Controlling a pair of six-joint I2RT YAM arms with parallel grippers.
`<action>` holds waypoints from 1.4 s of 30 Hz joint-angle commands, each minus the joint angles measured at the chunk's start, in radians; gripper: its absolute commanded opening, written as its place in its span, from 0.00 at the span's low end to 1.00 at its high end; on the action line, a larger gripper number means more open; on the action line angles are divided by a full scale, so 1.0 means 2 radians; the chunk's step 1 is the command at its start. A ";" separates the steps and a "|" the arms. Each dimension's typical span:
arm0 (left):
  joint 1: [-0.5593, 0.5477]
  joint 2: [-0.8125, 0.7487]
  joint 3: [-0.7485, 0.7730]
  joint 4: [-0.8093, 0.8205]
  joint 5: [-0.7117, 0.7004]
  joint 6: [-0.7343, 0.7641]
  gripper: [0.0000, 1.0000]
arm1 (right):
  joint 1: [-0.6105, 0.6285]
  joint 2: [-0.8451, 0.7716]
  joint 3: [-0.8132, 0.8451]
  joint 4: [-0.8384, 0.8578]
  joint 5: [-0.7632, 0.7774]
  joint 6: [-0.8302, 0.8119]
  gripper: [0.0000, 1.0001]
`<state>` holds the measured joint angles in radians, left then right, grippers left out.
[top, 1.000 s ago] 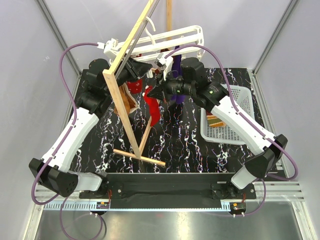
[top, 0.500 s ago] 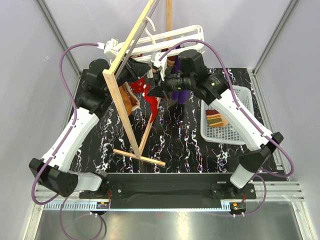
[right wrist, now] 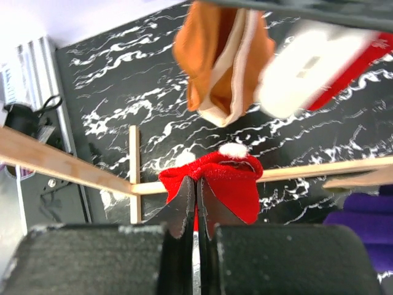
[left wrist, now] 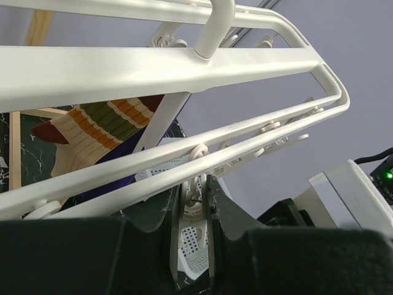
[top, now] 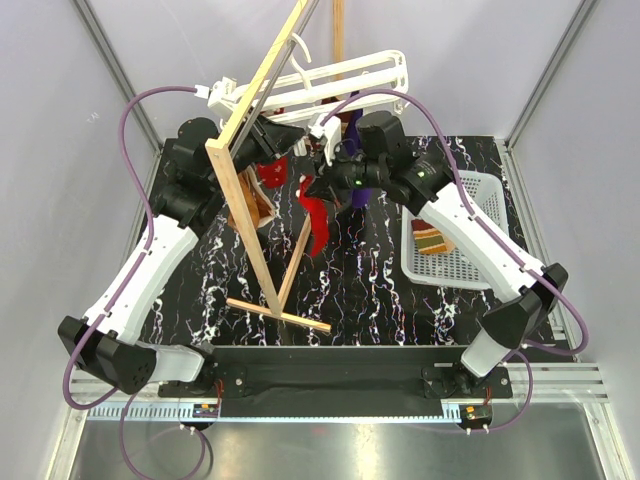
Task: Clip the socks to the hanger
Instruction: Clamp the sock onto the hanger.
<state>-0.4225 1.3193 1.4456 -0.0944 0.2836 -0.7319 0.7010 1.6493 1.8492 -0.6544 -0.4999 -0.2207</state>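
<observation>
Right wrist view: right gripper (right wrist: 194, 192) pinches red sock (right wrist: 236, 184); left wrist view: left gripper (left wrist: 194, 187) squeezes a peg (left wrist: 194, 206) under the hanger (left wrist: 153, 64).

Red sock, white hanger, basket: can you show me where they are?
red sock (right wrist: 236, 184): right wrist view, its middle fabric.
hanger (left wrist: 153, 67): left wrist view, thick front bar.
basket (top: 448, 270): top view, near mesh wall.

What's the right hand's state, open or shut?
Shut on the red sock. In the wrist view the right hand has its fingers nearly together, with the sock's fabric pinched between them.
</observation>
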 commanded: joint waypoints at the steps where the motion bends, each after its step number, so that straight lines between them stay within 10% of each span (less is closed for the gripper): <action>1: -0.002 -0.001 -0.006 0.001 0.034 -0.001 0.00 | -0.008 -0.035 0.005 0.063 0.035 0.034 0.00; 42: -0.002 -0.012 -0.015 0.006 0.025 -0.011 0.00 | -0.019 -0.062 -0.036 0.118 0.003 0.074 0.00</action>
<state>-0.4217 1.3098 1.4288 -0.0799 0.2806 -0.7433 0.6678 1.5585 1.7611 -0.4606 -0.4934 -0.0891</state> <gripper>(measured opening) 0.192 0.011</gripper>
